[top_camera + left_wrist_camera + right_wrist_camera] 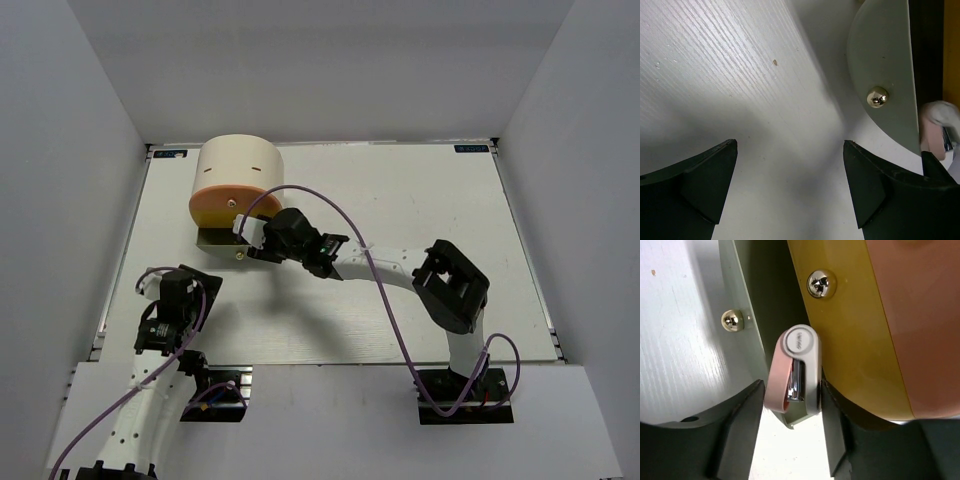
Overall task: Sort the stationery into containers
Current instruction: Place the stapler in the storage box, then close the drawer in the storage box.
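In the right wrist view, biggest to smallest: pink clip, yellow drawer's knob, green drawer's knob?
Largest: pink-and-grey plastic clip.
Then: round silver metal knob on yellow drawer, then round gold knob on pale green drawer.

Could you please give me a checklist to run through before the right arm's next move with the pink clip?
1. Right gripper opening around the pinkish clip: ok.
2. Pale green drawer pulled out, dark gap behind its front: ok.
3. Clip lined up with that gap, beside the yellow drawer front: ok.
4. Room inside the drawer: cannot tell.
5. Left gripper open, holding nothing, apart from the drawer: ok.
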Tool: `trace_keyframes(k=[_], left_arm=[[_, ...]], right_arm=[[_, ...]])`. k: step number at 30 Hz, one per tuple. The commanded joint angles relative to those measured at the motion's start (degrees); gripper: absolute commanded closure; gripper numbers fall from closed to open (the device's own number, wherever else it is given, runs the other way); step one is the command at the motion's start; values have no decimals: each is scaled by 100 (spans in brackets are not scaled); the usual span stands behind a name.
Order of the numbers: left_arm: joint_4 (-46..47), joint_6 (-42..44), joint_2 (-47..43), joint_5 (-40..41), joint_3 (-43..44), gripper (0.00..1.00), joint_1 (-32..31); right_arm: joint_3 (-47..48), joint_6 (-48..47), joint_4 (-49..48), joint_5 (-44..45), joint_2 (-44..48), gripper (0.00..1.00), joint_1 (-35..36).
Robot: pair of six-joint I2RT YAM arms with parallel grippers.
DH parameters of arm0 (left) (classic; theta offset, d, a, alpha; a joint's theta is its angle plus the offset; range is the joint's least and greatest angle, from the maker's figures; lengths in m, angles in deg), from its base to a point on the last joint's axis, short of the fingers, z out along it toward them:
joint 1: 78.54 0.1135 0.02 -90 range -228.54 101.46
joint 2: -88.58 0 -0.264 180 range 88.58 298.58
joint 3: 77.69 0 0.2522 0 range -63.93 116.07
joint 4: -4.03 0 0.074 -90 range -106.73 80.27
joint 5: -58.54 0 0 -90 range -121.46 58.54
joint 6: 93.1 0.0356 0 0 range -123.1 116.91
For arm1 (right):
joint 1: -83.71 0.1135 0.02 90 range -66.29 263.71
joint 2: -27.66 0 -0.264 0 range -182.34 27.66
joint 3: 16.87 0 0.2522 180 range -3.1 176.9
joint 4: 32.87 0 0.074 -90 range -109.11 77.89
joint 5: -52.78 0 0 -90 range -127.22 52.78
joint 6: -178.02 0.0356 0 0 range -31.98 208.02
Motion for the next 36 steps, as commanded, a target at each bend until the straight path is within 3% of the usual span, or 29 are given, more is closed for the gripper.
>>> trace_keyframes(k=[1, 5, 10, 15, 17, 24, 27, 31, 36], left_arm=[[103, -16, 5, -20, -74, 3, -4], [217, -16, 66, -125, -74, 3, -4], [655, 63, 250, -387, -126, 3, -4], [1183, 186, 461, -740, -240, 11, -4], [1604, 186, 531, -994, -380, 22, -4], [3098, 203, 1417, -1567, -671, 28, 58], [3608, 326, 1770, -1619, -671, 31, 58], [4206, 493, 2333, -1725, -619, 46, 58], [4961, 441, 2991, -1777, -619, 48, 58]], right_arm=[[294, -91, -476, -24, 37, 43, -26], [241, -73, -432, -86, 98, 31, -26], [153, -38, -397, -138, 292, 31, -18], [127, 111, -213, -270, 782, 38, -26], [83, 199, -134, -340, 915, 38, -44], [109, 664, 770, -719, 1461, 27, -219], [-75, 963, 939, -631, 1610, 34, -395], [-575, 1078, 939, -657, 2022, 65, -606], [-1077, 1096, 939, -631, 2436, 69, -896]])
